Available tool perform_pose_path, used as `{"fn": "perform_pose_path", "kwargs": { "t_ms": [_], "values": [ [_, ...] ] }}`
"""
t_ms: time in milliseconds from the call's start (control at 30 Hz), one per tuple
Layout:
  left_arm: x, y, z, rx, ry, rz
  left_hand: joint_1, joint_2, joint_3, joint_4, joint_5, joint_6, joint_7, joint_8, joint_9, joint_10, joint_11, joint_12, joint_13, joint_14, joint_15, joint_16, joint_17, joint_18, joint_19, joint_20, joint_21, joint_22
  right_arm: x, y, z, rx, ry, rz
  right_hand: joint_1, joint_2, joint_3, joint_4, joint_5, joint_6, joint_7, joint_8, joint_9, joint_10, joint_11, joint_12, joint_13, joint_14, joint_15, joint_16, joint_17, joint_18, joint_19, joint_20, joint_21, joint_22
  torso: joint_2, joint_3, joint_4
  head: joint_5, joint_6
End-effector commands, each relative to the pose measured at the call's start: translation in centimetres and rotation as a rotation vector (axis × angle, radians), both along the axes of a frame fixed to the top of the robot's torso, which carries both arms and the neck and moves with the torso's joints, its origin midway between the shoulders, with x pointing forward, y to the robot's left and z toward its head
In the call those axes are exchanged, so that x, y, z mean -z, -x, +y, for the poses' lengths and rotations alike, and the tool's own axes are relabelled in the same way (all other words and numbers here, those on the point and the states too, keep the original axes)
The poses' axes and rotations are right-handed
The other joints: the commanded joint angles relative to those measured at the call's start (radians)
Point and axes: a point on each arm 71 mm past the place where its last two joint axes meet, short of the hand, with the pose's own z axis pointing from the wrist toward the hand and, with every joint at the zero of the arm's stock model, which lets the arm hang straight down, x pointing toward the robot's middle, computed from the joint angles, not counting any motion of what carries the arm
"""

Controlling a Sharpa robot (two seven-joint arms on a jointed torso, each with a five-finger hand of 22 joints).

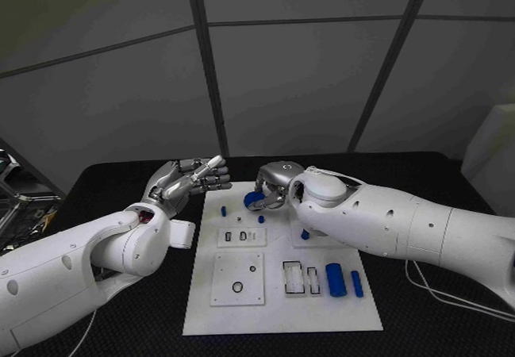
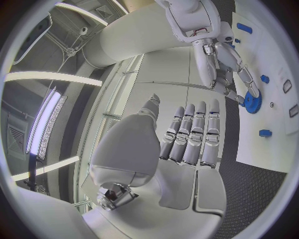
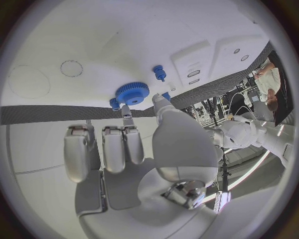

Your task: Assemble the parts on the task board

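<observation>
Now R hand (image 1: 276, 186) pinches toothed blue gear (image 3: 132, 92) over smooth white board (image 1: 281, 304).

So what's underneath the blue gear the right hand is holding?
Under the blue gear the white task board shows, with a small blue part by its edge. What lies directly beneath the gear is covered.

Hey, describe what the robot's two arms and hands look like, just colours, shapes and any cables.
Both arms are bulky, rounded, glossy white shells. The left arm shows a small red patch at the wrist seam; thin white cables trail on the table beside both arms. The left hand and right hand are silver metal with segmented fingers, paler at the tips.
</observation>
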Motion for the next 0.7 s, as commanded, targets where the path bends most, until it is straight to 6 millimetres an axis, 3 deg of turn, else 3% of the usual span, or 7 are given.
{"fn": "perform_pose_path", "kwargs": {
  "t_ms": [33,233,433,700],
  "values": [
    [-0.2,0.0,-0.1,0.012,0.001,-0.006,-0.001,0.009,0.001,-0.008,-0.005,0.001,0.007,-0.005,-0.002,0.003,0.007,-0.004,0.0,-0.004,0.001,-0.005,-0.001,0.008,-0.009,-0.001,-0.005,-0.001,0.3,0.0,0.1,-0.014,0.017,0.051,0.012,-0.013,0.002,0.028,0.002,0.0,0.004,0.002,-0.003,0.06,0.003,-0.003,0.181,0.065,0.007,-0.001,0.065,-0.012,0.059,0.008,-0.001,0.174,0.0,0.0003,0.0002,-0.001,0.0],
    [-0.2,0.0,-0.1,0.011,0.001,-0.005,-0.001,0.009,0.001,-0.008,-0.005,0.001,0.007,-0.005,-0.002,0.003,0.007,-0.005,0.0,-0.004,0.002,-0.006,-0.001,0.008,-0.01,-0.001,-0.005,-0.001,0.5,-0.1,-0.1,-0.003,0.023,0.078,0.03,-0.022,0.0,0.071,0.001,-0.004,0.005,0.0,-0.008,0.06,0.004,-0.002,0.182,0.065,0.007,0.0,0.069,-0.012,0.06,0.009,-0.001,0.176,0.0,0.0004,0.0008,-0.001,0.001],
    [-0.2,0.1,-0.1,0.011,0.001,-0.006,-0.001,0.009,0.001,-0.008,-0.005,0.001,0.007,-0.005,-0.002,0.003,0.007,-0.005,0.0,-0.004,0.002,-0.006,-0.001,0.008,-0.01,-0.001,-0.005,-0.001,-0.1,-0.2,-0.7,0.007,-0.043,0.008,0.045,-0.011,0.007,0.074,0.017,-0.001,0.006,0.003,-0.009,0.062,0.004,0.002,0.186,0.067,0.008,0.003,0.077,-0.014,0.065,0.009,0.003,0.186,0.0,0.0012,0.0,0.0,0.002],
    [-0.2,0.0,0.3,0.003,-0.002,-0.007,-0.001,0.009,0.0,-0.008,-0.005,0.001,0.007,-0.006,-0.002,0.003,0.008,-0.005,0.0,-0.004,0.002,-0.006,-0.001,0.008,-0.01,-0.001,-0.006,-0.001,-1.9,0.4,-2.9,-0.034,-0.259,-0.131,0.082,-0.018,0.008,0.065,0.018,0.004,0.006,0.003,-0.011,0.06,0.005,-0.002,0.182,0.066,0.009,0.002,0.073,-0.016,0.07,0.009,0.007,0.195,-0.001,0.0013,-0.0033,0.0,0.009]
  ]
}}
